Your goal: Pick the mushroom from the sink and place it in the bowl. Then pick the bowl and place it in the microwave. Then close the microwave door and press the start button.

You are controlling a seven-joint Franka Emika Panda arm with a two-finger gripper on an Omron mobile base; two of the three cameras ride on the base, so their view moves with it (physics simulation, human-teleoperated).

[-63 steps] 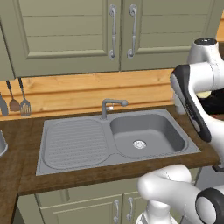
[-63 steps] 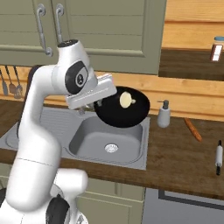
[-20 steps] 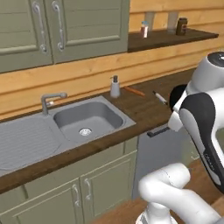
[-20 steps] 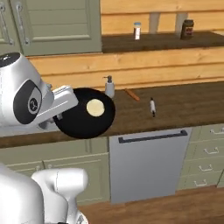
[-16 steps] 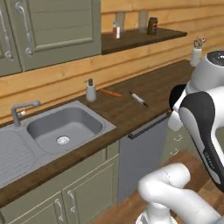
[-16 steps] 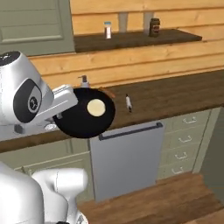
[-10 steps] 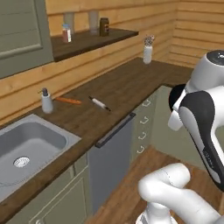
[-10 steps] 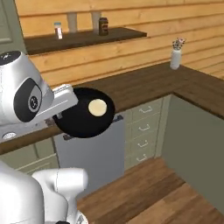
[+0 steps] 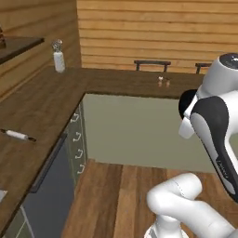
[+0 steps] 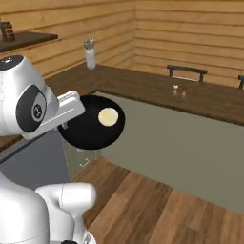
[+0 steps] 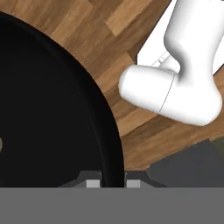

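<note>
Right base view: the gripper [image 11: 113, 181] pinches the rim of the bowl [image 10: 90, 127], the mushroom [image 10: 108, 116] lying inside, beyond the gripper. Since a moment ago the base has swung away from the sink; microwave presumably ahead.

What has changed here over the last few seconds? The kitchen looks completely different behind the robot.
The base has driven and turned: the sink area has left both base views, and a wooden counter with a rolling pin, a corner vase and a wood floor are now ahead. The gripper stays clamped on the rim of the black bowl, with the mushroom still lying inside.
</note>
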